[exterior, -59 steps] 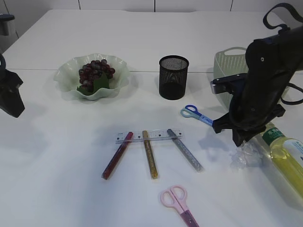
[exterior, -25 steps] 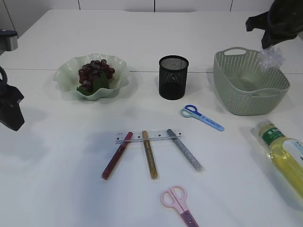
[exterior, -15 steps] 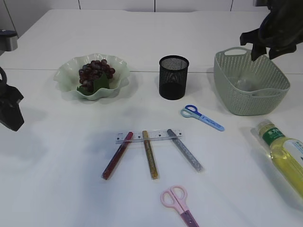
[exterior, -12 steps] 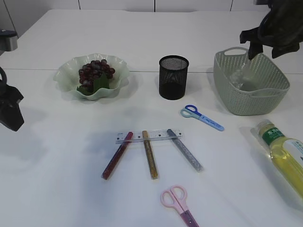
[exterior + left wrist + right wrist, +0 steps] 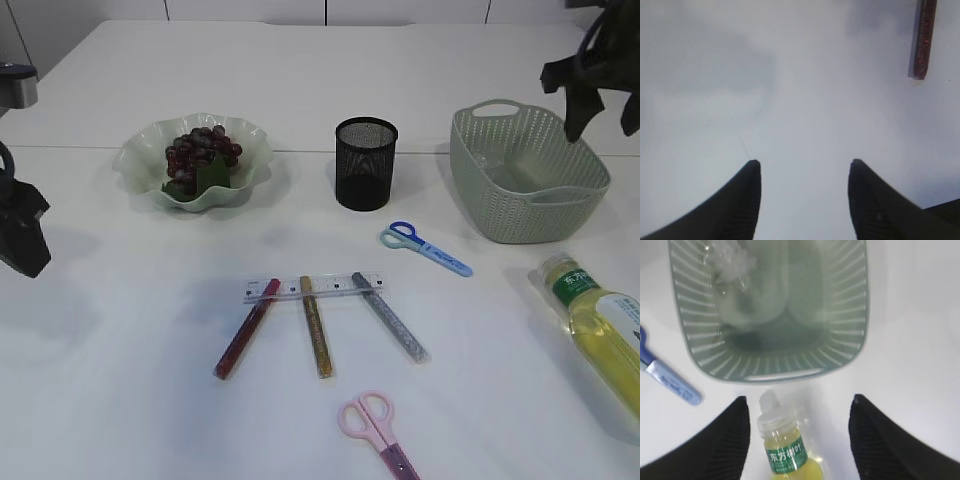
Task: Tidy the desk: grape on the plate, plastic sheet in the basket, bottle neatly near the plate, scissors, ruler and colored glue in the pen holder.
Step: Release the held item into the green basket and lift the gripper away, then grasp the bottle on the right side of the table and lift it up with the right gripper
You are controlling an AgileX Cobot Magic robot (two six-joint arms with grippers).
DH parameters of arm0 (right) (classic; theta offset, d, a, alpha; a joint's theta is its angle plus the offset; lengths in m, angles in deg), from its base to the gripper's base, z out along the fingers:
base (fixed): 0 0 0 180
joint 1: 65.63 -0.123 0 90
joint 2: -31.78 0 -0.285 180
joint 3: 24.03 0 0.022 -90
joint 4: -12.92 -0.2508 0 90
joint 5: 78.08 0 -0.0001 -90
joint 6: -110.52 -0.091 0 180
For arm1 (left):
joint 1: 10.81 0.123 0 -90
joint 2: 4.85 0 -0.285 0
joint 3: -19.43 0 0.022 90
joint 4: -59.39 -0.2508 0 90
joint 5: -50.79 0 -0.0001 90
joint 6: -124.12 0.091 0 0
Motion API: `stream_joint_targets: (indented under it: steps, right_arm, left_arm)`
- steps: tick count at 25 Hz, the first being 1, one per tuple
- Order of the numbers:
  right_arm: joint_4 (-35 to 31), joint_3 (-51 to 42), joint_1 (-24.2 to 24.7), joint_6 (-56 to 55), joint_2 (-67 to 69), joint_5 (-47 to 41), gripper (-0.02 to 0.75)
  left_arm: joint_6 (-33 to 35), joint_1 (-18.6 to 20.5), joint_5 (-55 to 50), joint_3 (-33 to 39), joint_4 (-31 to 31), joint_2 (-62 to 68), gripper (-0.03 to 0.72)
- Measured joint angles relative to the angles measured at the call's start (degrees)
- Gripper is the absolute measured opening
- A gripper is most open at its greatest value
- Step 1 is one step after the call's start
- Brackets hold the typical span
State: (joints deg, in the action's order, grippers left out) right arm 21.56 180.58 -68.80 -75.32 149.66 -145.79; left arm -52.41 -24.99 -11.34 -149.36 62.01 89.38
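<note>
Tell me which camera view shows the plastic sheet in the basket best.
The right wrist view: it looks straight down into the basket, where the crumpled plastic sheet lies in one corner. The exterior view shows only a faint glint of it over the rim. The left wrist view shows none of it, just table and a red glue stick.

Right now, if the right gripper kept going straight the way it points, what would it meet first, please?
Most likely the bottle, lying capped on the table just outside the basket. Its cap sits between the open right gripper in the wrist view, though depth is unclear, so it may reach bare table beside it.
</note>
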Motion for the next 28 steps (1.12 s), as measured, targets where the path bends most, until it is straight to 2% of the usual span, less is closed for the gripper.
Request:
stream_joint_targets:
  steps: [8,18,22,28]
  right_arm:
    - [-0.2,-12.0,0.0,0.4,-13.9,-1.4,0.479]
    - [-0.2,-35.9,0.0,0.9,-31.7,-1.2,0.479]
    - [-0.2,-44.5,0.0,1.4,-33.5,1.0,0.479]
    - [-0.2,-51.4,0.0,4.6,-33.5,8.1,0.499]
  left_arm:
    - [0.1,0.0,0.0,0.0,0.0,0.0,0.405]
    - [0.1,0.0,0.3,0.0,0.8,0.0,0.405]
    - [0.1,0.0,0.4,0.0,1.7,0.0,0.405]
    - [0.1,0.0,0.4,0.0,2.0,0.0,0.405]
